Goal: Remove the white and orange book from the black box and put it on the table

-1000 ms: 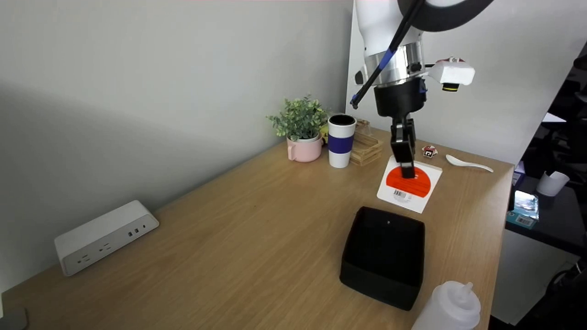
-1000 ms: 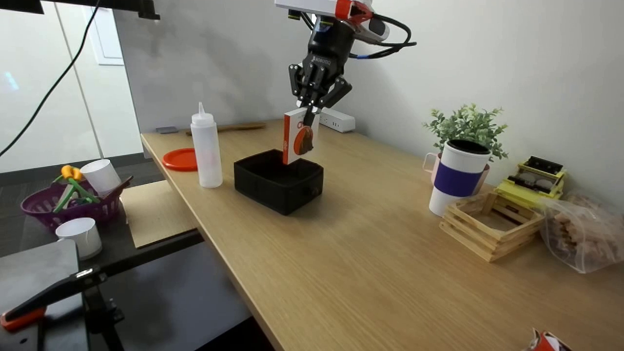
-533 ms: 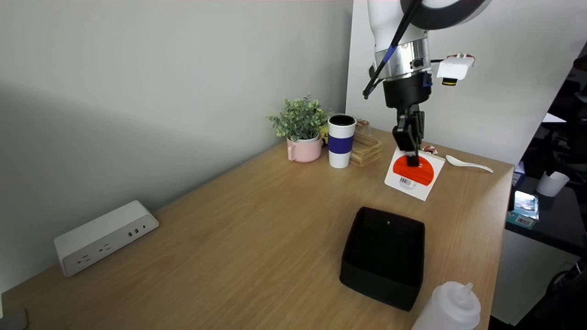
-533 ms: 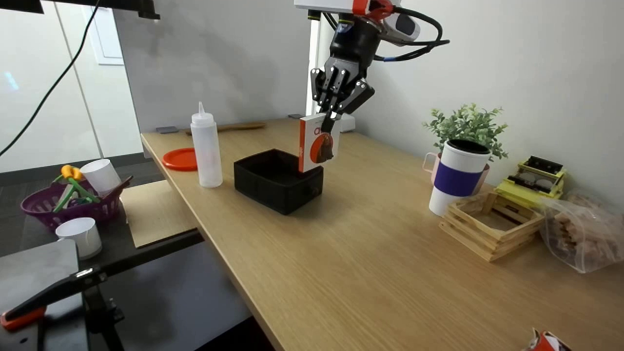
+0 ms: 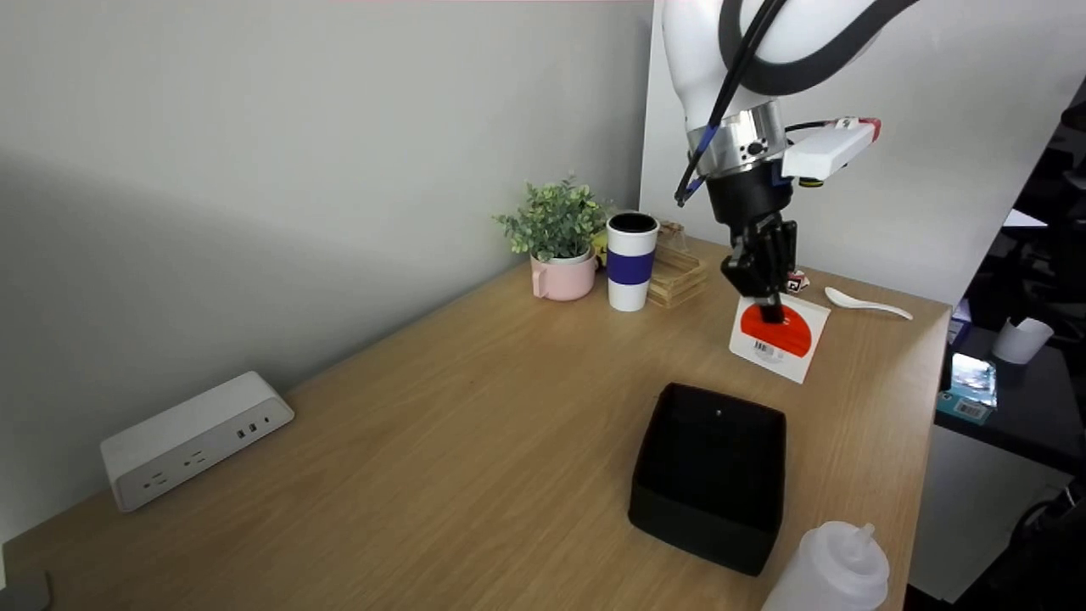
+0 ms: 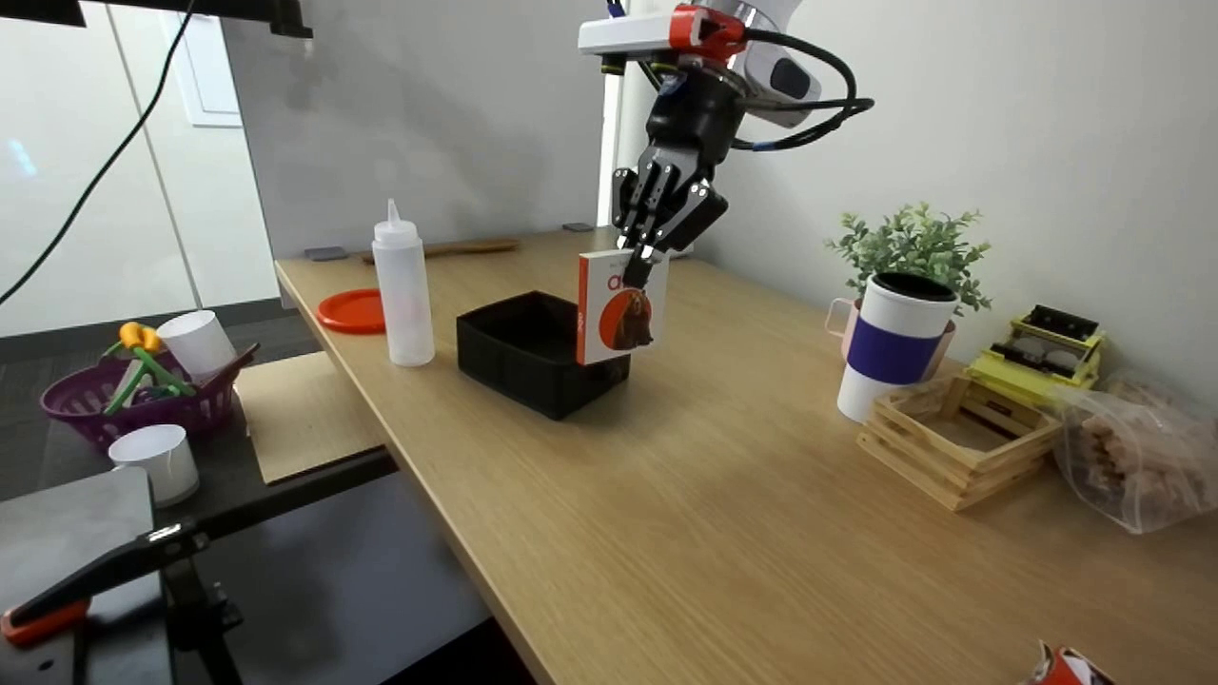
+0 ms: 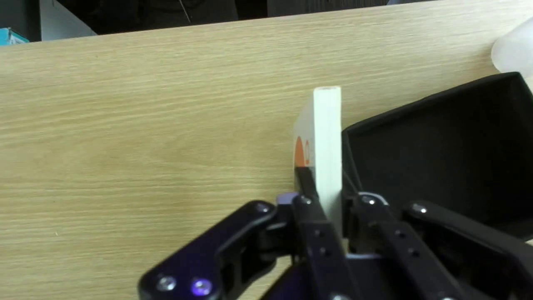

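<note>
Pinching a thin square white-and-orange book across its thickness, the black 2-fingered gripper has its fingertips pressed to opposite faces. The book hangs on edge, roughly upright, above the light-brown wood-grain table and just beside the squat matte black open-topped box, outside its walls. In an exterior view a red letter "a" can be read on the front, the area beside it hidden by a fingertip; small marks on the orange-red spine are too tiny to read. In an exterior view the back carries a black barcode and print too fine to make out. Near the box stands a translucent white plastic squeeze bottle.
</note>
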